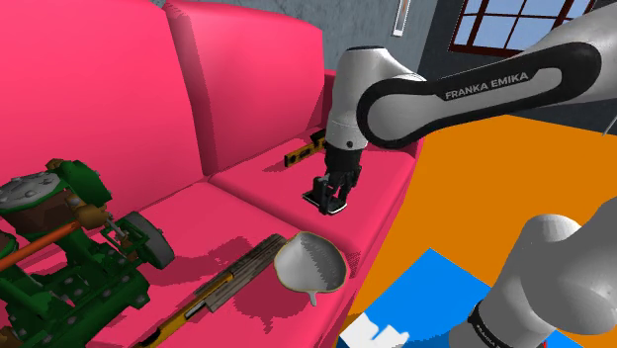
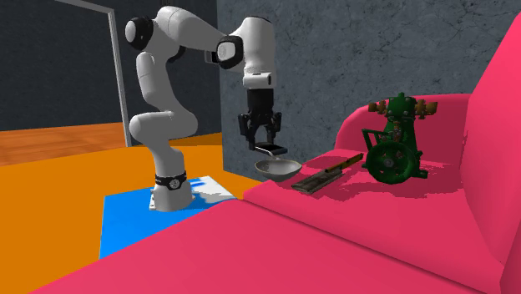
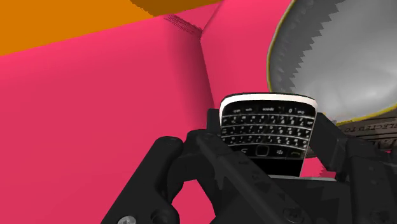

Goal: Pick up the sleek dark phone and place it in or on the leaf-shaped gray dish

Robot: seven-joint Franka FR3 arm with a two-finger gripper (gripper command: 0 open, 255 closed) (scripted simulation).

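One step looks done and one remains: the phone [image 1: 334, 205] is off the pink sofa [image 1: 247, 109] and gripped, so I judge this to be the carry toward the dish [image 1: 310, 263]. In the shoulder view the pincer [image 1: 332, 198] hangs point-down over the seat cushion with the phone clamped at its tip. The grey leaf-shaped dish lies nearer the seat's front edge, apart from the phone, and it is empty. A long tool [image 1: 232, 277] lies just beside the dish, and a green machine [image 1: 69, 247] stands at that view's left; what sort of tool it is I cannot make out. In the second exterior view the pincer [image 2: 268, 144] holds the phone [image 2: 270, 149] just above the dish [image 2: 269, 170], though this angle may flatten the gap between them. In the wrist view the black fingers [image 3: 191, 165] are closed partway onto the phone's [image 3: 267, 127] sides, keypad facing the camera, with the dish [image 3: 343, 57] beyond it. The next move calls for bringing the phone squarely over the bowl, lowering it close, then opening the fingers, keeping clear of the rim and the tool alongside. The phone's lower end is hidden behind the fingers, the dish is cut off at the wrist view's edge, and the phone's height over the cushion is hard to judge.
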